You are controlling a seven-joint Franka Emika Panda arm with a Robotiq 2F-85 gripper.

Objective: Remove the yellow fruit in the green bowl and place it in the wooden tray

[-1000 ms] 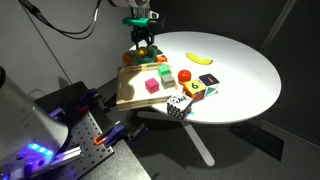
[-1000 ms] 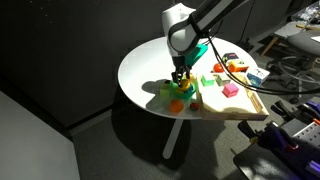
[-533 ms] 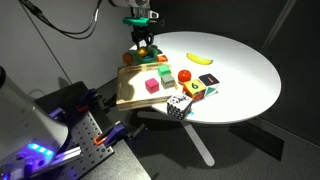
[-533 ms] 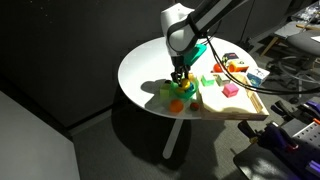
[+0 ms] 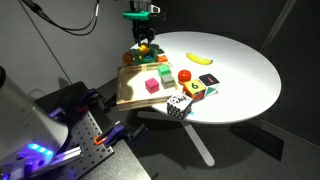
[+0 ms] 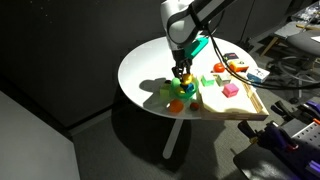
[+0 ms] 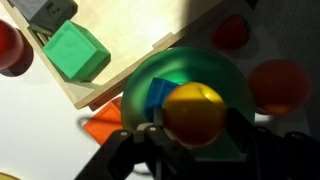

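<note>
1. Gripper (image 7: 195, 138) comes in from the bottom of the wrist view. Its two dark fingers (image 7: 148, 140) stand on either side of the yellow fruit (image 7: 193, 112) and press against it, so I log it as clamped on the fruit.
2. In the wrist view the yellow fruit sits over the pale inside of the green bowl (image 7: 135, 92). A blue piece (image 7: 158, 96) lies in the bowl just beside it.
3. The wrist view cannot show whether the fruit rests in the bowl or hangs above it.
4. The wrist view shows the fruit's contact with the fingers. In both exterior views the fruit can also be seen between the fingers.
5. An exterior view places the green bowl (image 6: 170, 94) on the white round table (image 5: 245, 75), touching or just beside one end of the wooden tray (image 6: 240, 106).
6. The wooden tray (image 5: 135, 94) carries a green cube (image 5: 163, 73) and a pink cube (image 5: 153, 86). The wrist view catches only the green cube (image 7: 77, 52) and a grey cube on a tray corner (image 7: 130, 25).
7. The exterior views show the far table: a banana (image 5: 201, 58), a red fruit (image 5: 185, 76) and a black-and-white checkered cube (image 5: 177, 106).
8. Writing: the marks on the checkered cube are too small to read.
</note>
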